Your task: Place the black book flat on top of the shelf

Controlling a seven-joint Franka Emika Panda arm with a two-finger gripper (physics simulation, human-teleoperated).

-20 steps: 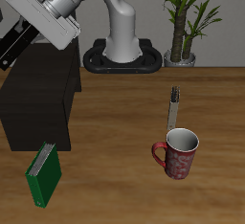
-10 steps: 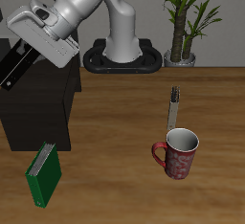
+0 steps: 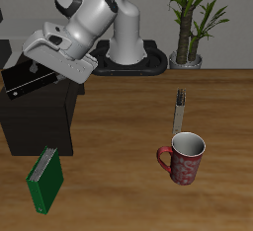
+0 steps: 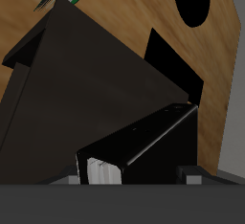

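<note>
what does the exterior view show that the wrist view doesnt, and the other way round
Only the exterior view shows the mug, the slim grey-beige book standing behind it, the potted plant, the robot's base and the arm reaching over the shelf. Only the wrist view shows the black book's pale page edges close up, between the gripper's fingers, and looks straight down on the shelf's flat top. Both show the black book on top of the shelf, the green book beside the shelf, and the wooden table.
</note>
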